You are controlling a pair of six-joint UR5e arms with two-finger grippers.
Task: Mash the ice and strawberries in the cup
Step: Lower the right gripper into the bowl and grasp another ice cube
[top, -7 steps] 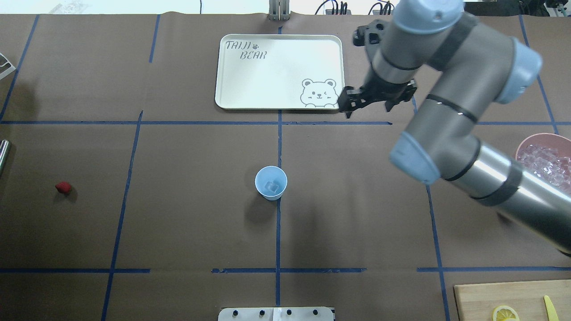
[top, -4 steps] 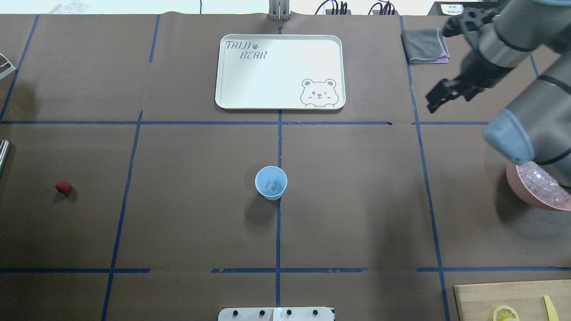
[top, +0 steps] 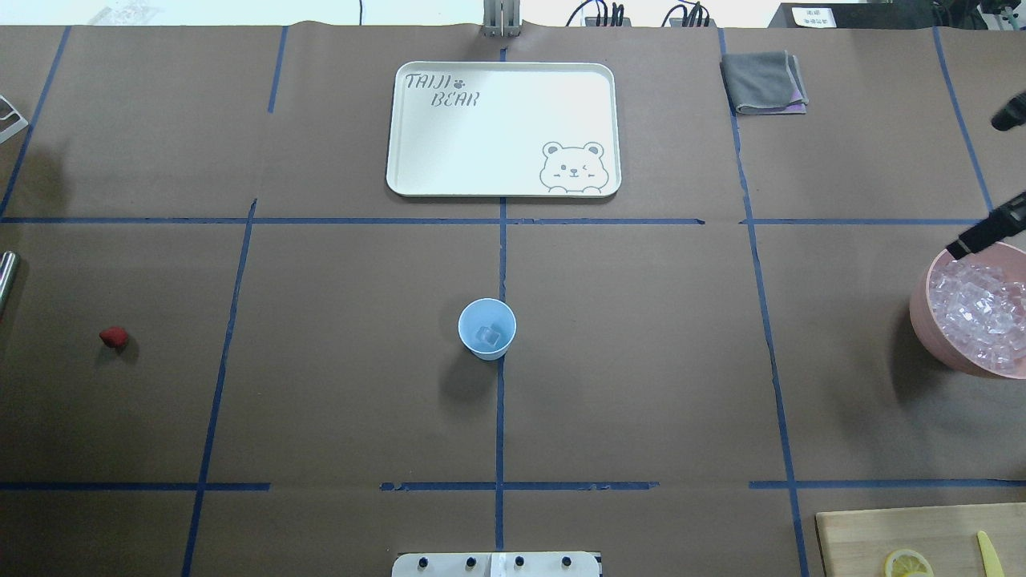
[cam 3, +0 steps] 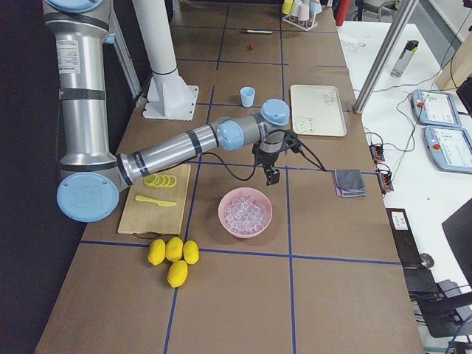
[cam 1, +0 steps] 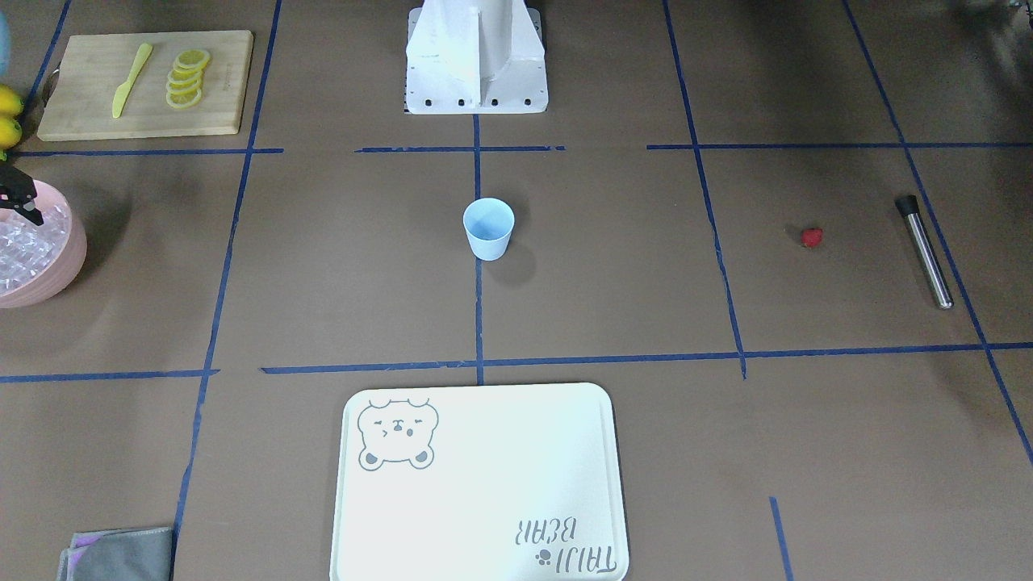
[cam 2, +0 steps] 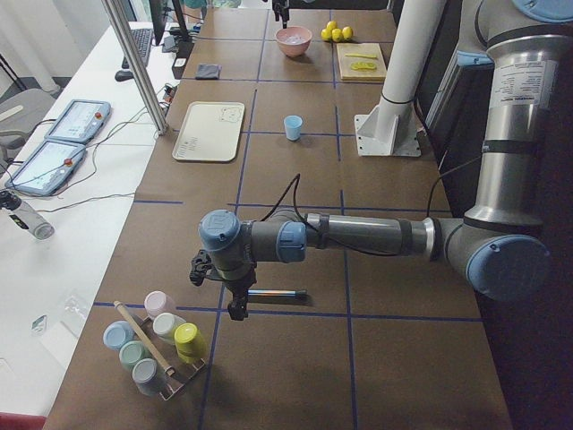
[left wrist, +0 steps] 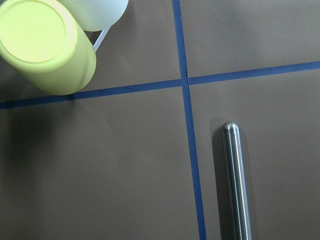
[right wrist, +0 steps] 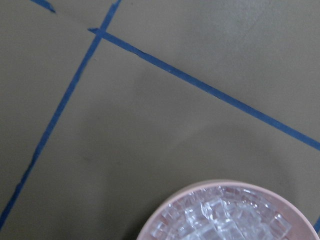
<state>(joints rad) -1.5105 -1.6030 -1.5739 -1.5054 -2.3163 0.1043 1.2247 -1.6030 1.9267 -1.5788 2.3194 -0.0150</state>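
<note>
Fetching ice (top: 982, 308): right gripper (cam 3: 271, 175), wide open, is hovering by the pink bowl (top: 922, 320), needing descent onto one cube.

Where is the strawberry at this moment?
In the overhead view the strawberry lies on the table on the robot's left side, far left of the cup and close to the steel rod.

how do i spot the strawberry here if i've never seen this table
Start at the pale-blue cup in the middle of the table. Go toward the robot's left, to the steel rod; the strawberry lies just short of it. It is the only small red lump there.
</note>
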